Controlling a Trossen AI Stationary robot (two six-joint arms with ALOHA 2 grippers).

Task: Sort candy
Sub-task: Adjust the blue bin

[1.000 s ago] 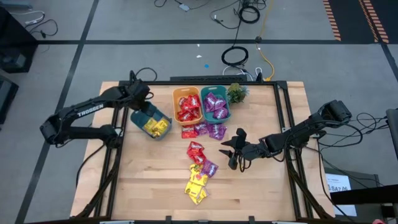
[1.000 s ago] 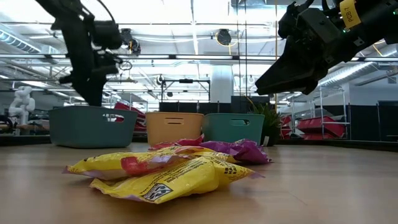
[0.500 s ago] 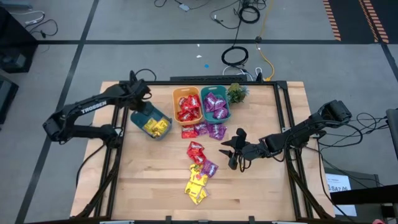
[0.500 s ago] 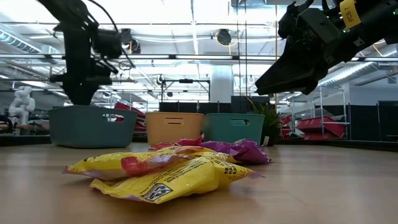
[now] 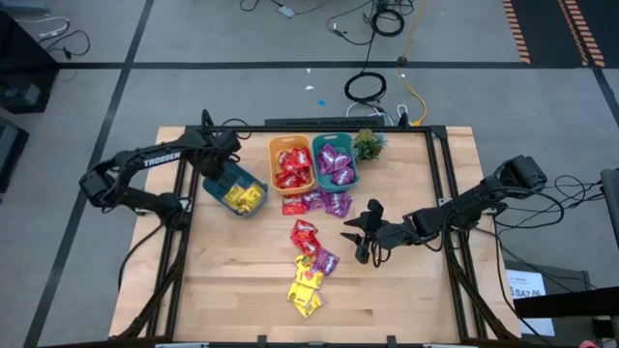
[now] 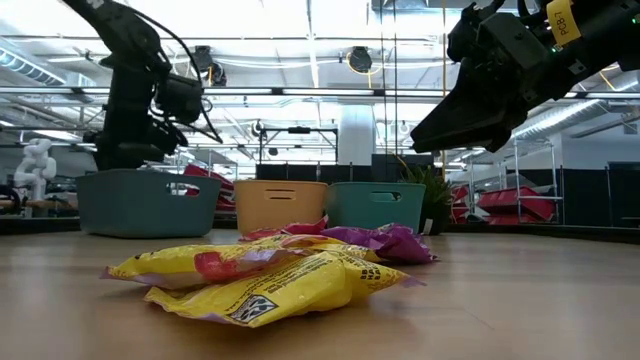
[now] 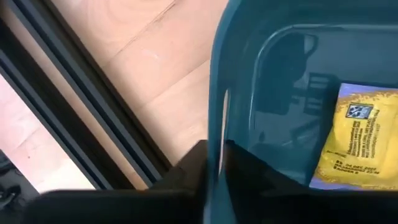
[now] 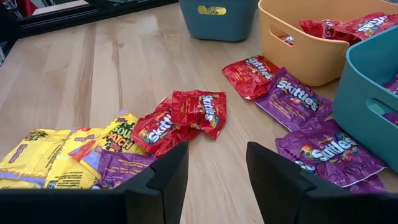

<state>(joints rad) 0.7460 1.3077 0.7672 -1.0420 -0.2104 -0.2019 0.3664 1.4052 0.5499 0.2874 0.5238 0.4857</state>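
Loose candy lies mid-table: red (image 5: 305, 232), purple (image 5: 327, 261) and yellow packets (image 5: 307, 290), plus a red and purple row (image 5: 314, 203) before the bins. A dark teal bin (image 5: 218, 181) holds yellow candy (image 7: 351, 137), an orange bin (image 5: 274, 159) holds red, and a lighter teal bin (image 5: 355, 164) holds purple. My left gripper (image 5: 222, 155) is at the dark teal bin's far corner, shut on its wall. My right gripper (image 5: 363, 239) hangs open above the table, right of the loose pile (image 8: 180, 118). My left gripper (image 7: 214, 155) has the dark teal bin's upper wall (image 7: 216, 124) between its fingers, one finger inside the bin and one outside. It comes at the wall from above. The bin stands on the table, turned at an angle to the other bins.
A small green plant (image 5: 368, 145) stands at the far edge beside the lighter teal bin. A black frame rail (image 7: 93, 118) runs along the table's left side next to the dark teal bin. Bare wood lies near the left and near edges (image 5: 232, 280).
My left arm has swung its forearm toward the table's far edge, and its wrist has turned above the dark teal bin, shifting slightly toward the left. The bin has stayed where it was. My right arm has kept still.
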